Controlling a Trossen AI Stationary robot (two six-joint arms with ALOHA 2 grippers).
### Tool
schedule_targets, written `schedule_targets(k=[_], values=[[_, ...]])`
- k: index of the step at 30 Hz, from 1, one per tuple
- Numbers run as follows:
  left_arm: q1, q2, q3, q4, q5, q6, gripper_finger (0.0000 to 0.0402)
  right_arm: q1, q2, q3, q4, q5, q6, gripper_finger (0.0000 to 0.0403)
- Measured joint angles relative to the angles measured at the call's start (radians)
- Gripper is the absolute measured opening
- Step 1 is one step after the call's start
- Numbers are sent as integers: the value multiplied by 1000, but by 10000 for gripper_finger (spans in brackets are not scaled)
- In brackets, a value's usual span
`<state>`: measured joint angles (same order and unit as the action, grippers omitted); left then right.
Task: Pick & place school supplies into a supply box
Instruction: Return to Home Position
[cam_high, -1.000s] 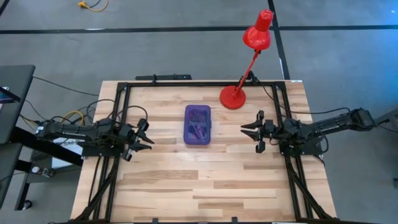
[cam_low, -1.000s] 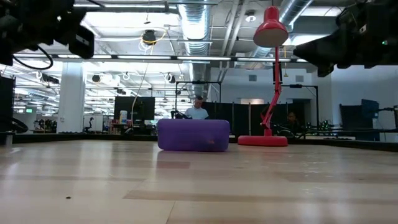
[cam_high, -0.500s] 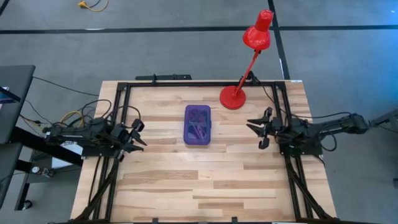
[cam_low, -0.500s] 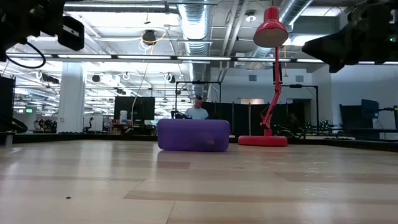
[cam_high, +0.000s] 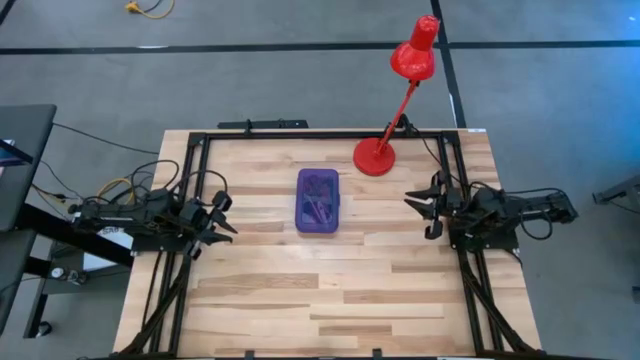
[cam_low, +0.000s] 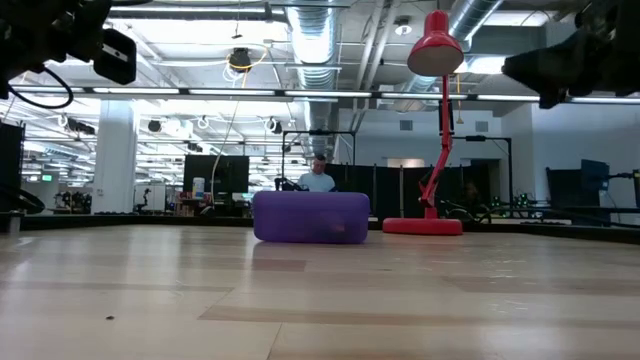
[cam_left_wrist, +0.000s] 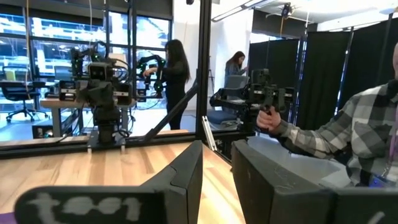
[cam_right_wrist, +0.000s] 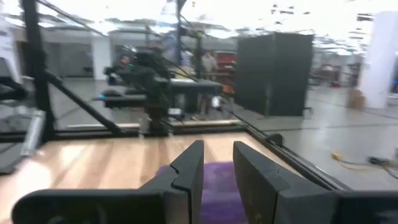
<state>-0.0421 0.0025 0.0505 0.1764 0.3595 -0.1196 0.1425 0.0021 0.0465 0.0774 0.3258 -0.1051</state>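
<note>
Both hands, left (cam_high: 222, 216) and right (cam_high: 424, 208), are held empty with fingers parted, well apart from the closed translucent purple plastic case (cam_high: 318, 200) centred on the wooden surface (cam_high: 330, 290).

red desk lamp (cam_high: 385, 140) at the wooden table's (cam_high: 330, 290) far edge; person in plaid (cam_left_wrist: 364, 134) beyond, yellow floor cable (cam_high: 148, 8)

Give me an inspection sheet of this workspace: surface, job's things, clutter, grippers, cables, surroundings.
Surface: wooden table, black frame along its edges.
Job's things: purple supply box at centre, closed, dark items showing through; no loose supplies seen.
Clutter: red desk lamp on the far right of the table.
Grippers: left gripper and right gripper at opposite sides of the box, holding nothing.
Cables: yellow cable on the floor.
Surroundings: person in a plaid shirt beyond the table.
</note>
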Motion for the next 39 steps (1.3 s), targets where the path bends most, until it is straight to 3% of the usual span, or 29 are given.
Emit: schedule_targets(k=[11, 23, 31, 39], values=[[1, 0, 0, -6, 23, 10, 73, -61, 0, -31, 11, -243, 49, 82], [1, 0, 2, -121, 64, 26, 73, -109, 1, -39, 1, -217, 64, 82], [1, 0, -5, -120, 160, 77, 73, -110, 1, -39, -21, -220, 71, 82], [-2, 0, -32, -118, -56, 120, 73, -110, 1, -40, -26, -206, 98, 82]])
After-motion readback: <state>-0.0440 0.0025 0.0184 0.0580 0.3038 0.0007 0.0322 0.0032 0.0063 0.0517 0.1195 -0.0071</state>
